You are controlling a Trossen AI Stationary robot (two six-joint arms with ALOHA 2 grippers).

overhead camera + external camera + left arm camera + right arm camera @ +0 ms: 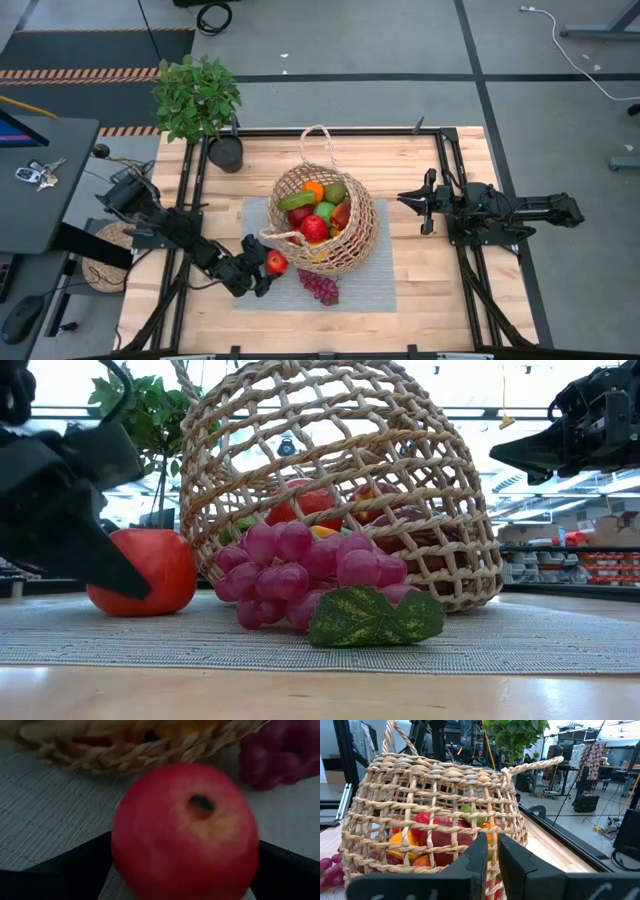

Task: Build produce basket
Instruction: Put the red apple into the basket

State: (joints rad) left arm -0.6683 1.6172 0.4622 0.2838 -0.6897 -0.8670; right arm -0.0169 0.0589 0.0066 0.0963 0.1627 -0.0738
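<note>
What the views hid or cut off

In the low view the basket [400,490] lost its top and handle at the upper edge of the frame, and the fruits inside showed only in pieces behind the weave. The left gripper [60,500] was cut by the left edge there and covered part of the red apple [150,570]. In the left wrist view the apple [185,832] was blurred and cut at the lower edge; the grapes [280,752] in the upper right corner were blurred too.
</note>
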